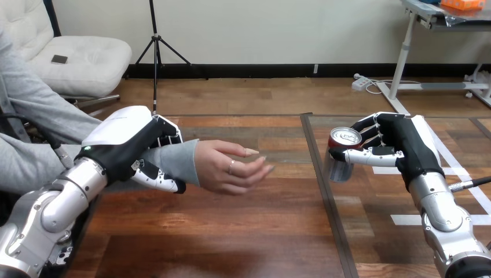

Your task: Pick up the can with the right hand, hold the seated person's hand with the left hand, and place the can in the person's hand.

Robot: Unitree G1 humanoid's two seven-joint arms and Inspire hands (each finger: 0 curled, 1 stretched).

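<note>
The left hand [130, 145] was closed around the person's wrist [173, 162]. Its fingers curled over the top of the grey sleeve and its thumb came up from below. That grip probably served to steady the arm and keep the person's hand [228, 168] at a fixed height over the surface [231, 231], so it would be ready to receive something. The person's hand reached toward the middle of the view with its fingers loosely bent, the palm turned partly sideways rather than flat.

The right hand [399, 145] was wrapped around the can [343, 147]. Its thumb lay across the near side and its fingers went around the far side, just below the rim. The can stood upright with its top showing, which suited a handover without tipping. It seemed to be lifted off the surface, though its lower end was hard to make out.

The can and the person's hand were well apart, with bare surface between them. By my judgement, the pick-up and the hold on the wrist were done. What remained was carrying the can leftward and lowering it into the palm. That would likely need the person's fingers to open further, and the right hand's grip to loosen only once the can was resting there.
</note>
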